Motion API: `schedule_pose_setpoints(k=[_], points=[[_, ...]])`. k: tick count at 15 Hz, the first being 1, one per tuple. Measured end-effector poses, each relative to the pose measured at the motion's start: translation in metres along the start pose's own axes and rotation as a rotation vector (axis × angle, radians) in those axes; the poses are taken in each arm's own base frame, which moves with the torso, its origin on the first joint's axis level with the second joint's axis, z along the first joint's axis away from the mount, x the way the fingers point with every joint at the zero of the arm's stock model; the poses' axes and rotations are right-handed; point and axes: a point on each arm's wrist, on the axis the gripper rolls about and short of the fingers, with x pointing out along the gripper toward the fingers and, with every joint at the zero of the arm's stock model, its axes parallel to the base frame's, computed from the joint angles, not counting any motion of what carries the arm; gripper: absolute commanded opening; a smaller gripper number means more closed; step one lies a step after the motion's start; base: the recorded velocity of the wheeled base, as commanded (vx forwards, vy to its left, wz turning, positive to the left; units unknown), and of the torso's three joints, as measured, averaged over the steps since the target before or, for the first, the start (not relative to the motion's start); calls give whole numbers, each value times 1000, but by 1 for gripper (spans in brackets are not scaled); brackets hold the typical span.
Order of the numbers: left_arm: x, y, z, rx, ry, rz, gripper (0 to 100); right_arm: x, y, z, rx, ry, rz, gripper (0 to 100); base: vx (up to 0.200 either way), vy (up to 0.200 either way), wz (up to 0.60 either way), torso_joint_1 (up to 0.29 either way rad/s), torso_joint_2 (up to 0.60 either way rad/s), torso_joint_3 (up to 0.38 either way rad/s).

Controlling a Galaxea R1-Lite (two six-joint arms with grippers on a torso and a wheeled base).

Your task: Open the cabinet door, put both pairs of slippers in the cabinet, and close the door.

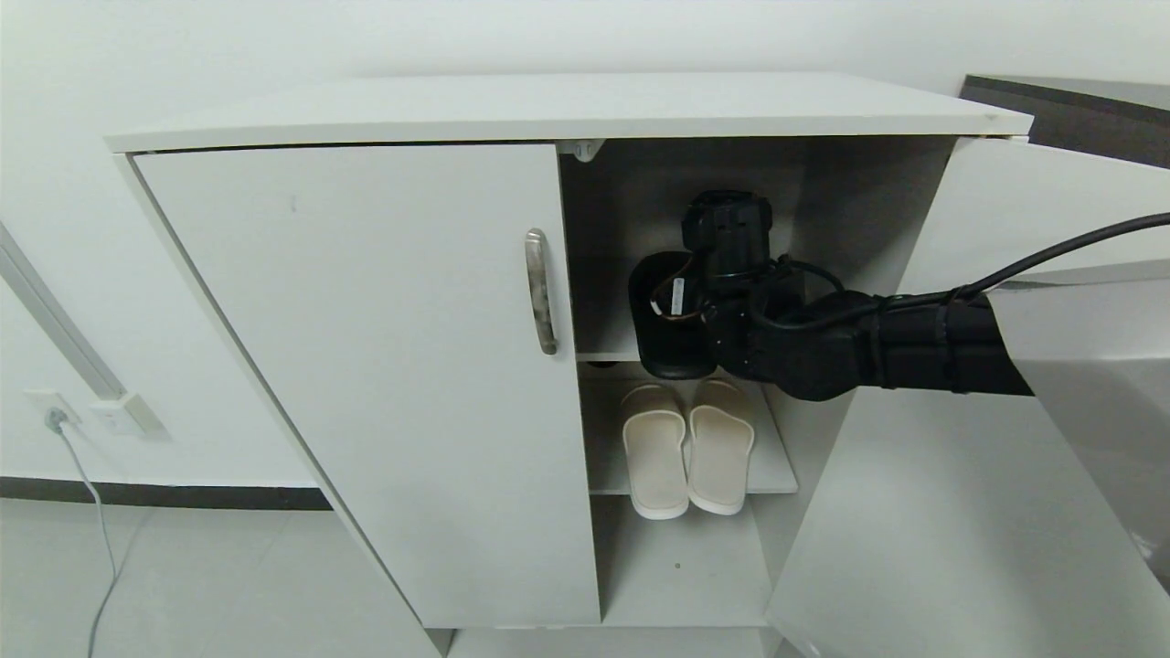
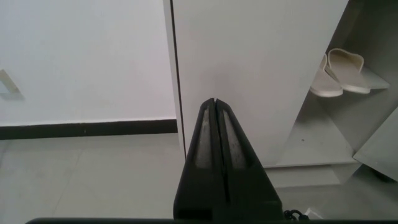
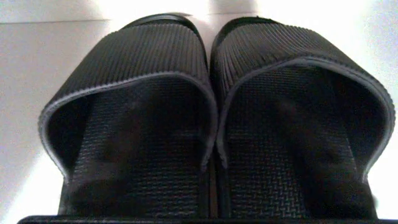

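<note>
White cabinet (image 1: pixel 548 105) against the wall, L door (image 1: pixel 366 366) closed w/ its metal handle (image 1: pixel 540 291) on the inner edge, R door (image 1: pixel 932 530) swung wide open toward the room. Wall socket (image 1: pixel 46 411) off to the left w/ a grey cable (image 1: pixel 96 512) hanging down to the floor, black baseboard (image 1: pixel 183 495) behind. Nothing sits between the open side and the shelves except the right arm (image 1: pixel 896 352) itself, which goes in across the opening at upper-shelf height. Cream slippers (image 1: pixel 687 448) (image 2: pixel 339 71) lie side by side on the middle shelf (image 1: pixel 777 466), toes inward, heels hanging just over its front edge. Black slippers (image 1: pixel 654 343) (image 3: pixel 205 124) are a level higher, at the upper shelf (image 1: pixel 603 352), pair pressed together, right up against the right gripper (image 1: pixel 678 306); it's open, not clamped on them. Left gripper (image 2: pixel 215 102) is outside the cabinet, low, facing the closed L door near the cabinet's corner, fingers pressed flat together, holding nothing, touching nothing.
</note>
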Motion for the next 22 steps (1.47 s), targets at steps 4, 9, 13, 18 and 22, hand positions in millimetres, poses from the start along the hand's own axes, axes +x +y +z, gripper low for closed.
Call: schedule_pose_setpoints(k=[4, 9, 13, 18, 22], points=[[0, 0, 0, 0, 0, 0, 0, -16, -5, 0, -18, 21, 10, 100, 0, 0, 0, 0, 0, 0], [0, 0, 0, -1, 0, -1, 0, -68, -18, 7, -32, 42, 70, 100, 0, 0, 0, 0, 0, 0], [0, 0, 0, -1, -1, -2, 0, -113, -36, 3, -28, 38, 143, 100, 0, 0, 0, 0, 0, 0], [0, 0, 0, -3, -2, -2, 0, -151, -52, -12, -9, -11, 252, 0, 0, 0, 0, 0, 0, 0], [0, 0, 0, -9, -2, -1, 0, -162, -55, -17, -41, -2, 283, 0, 0, 0, 0, 0, 0, 0]])
